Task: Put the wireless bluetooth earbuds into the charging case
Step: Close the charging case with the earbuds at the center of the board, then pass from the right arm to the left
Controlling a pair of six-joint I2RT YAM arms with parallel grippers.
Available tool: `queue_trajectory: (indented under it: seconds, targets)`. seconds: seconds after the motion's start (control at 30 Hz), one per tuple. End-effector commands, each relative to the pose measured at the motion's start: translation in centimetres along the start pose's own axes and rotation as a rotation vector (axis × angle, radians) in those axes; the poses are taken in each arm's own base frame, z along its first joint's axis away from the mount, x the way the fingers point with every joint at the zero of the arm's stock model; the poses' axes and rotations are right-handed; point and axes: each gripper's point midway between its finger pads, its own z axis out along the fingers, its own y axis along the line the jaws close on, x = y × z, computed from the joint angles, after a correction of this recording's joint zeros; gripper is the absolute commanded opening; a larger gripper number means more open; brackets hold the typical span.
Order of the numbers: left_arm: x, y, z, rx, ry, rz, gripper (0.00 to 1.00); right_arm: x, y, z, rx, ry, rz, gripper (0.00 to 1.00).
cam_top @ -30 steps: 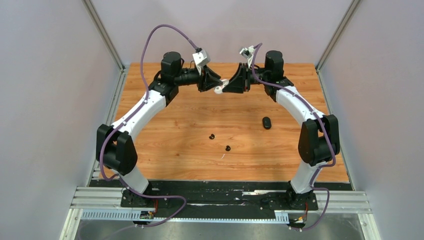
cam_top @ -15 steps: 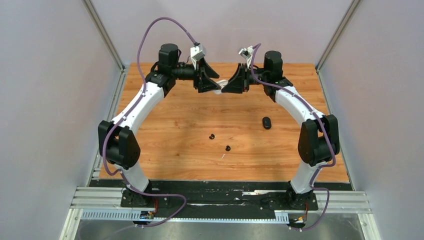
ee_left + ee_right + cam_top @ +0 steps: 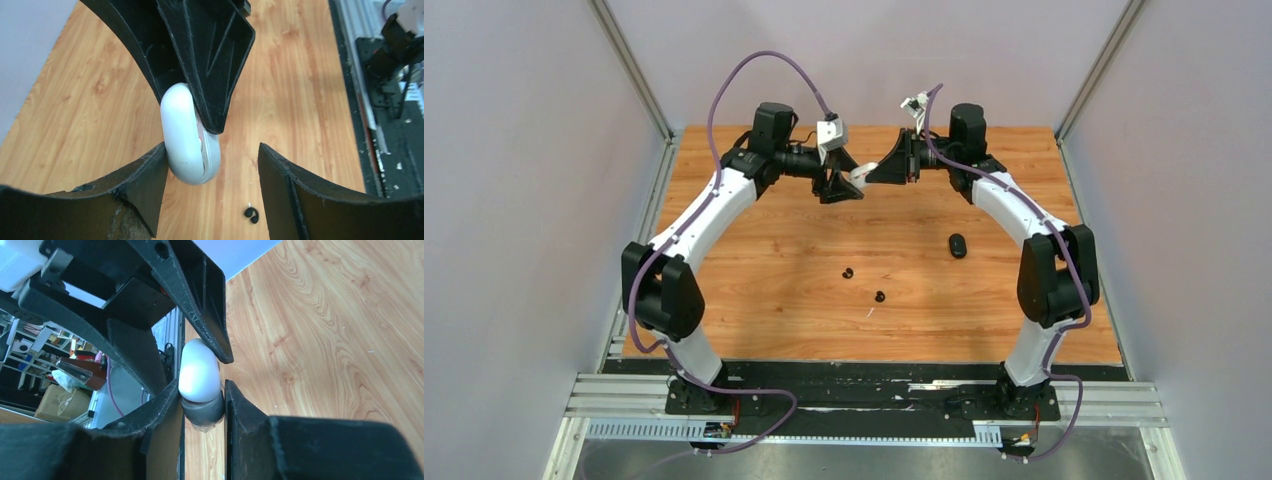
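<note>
Holding the white case (image 3: 190,135) aloft, the right jaws pinch it tight, probably presenting it so the left jaws, spread wide around it, can work its lid. Two black buds (image 3: 847,272) lie on the desk (image 3: 754,300), well apart from it.

Robotics lab test cell, plain grey panel walls (image 3: 514,200) on aluminium posts (image 3: 629,65) boxing in my right pincer (image 3: 201,385), wood-grain tabletop (image 3: 824,230) beneath it, slotted aluminium rails (image 3: 624,395) back by my base, cluttered shelves (image 3: 17,342) and a cardboard box (image 3: 52,402) past its fingers.
</note>
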Motion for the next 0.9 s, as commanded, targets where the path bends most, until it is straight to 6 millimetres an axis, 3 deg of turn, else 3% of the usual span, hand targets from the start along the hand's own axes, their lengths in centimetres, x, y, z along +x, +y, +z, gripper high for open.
queue_trajectory:
  seconds: [0.0, 0.1, 0.27, 0.63, 0.7, 0.87]
  targets:
    - [-2.1, -1.5, -0.2, -0.057, 0.005, 0.219, 0.71, -2.0, -0.7, -0.2, 0.037, -0.050, -0.007, 0.01]
    - [-0.9, 0.4, -0.2, -0.182, 0.051, 0.241, 0.70, -2.0, -0.7, -0.2, 0.021, -0.041, 0.014, 0.04]
    - [-1.1, 2.4, -0.4, -0.305, 0.042, 0.279, 0.70, -1.9, -1.0, -0.5, 0.003, -0.038, 0.058, 0.00]
    - [-2.1, 3.0, 1.2, -0.382, -0.016, 0.387, 0.68, -1.5, -1.4, -0.4, -0.024, -0.028, 0.093, 0.06]
    - [-2.0, 3.1, 1.4, -0.379, -0.015, 0.407, 0.65, -1.5, -1.5, -0.5, -0.024, -0.027, 0.093, 0.08]
    - [-2.1, 3.2, 1.6, -0.370, -0.016, 0.422, 0.42, -1.7, -2.0, -1.0, -0.017, -0.033, 0.092, 0.11]
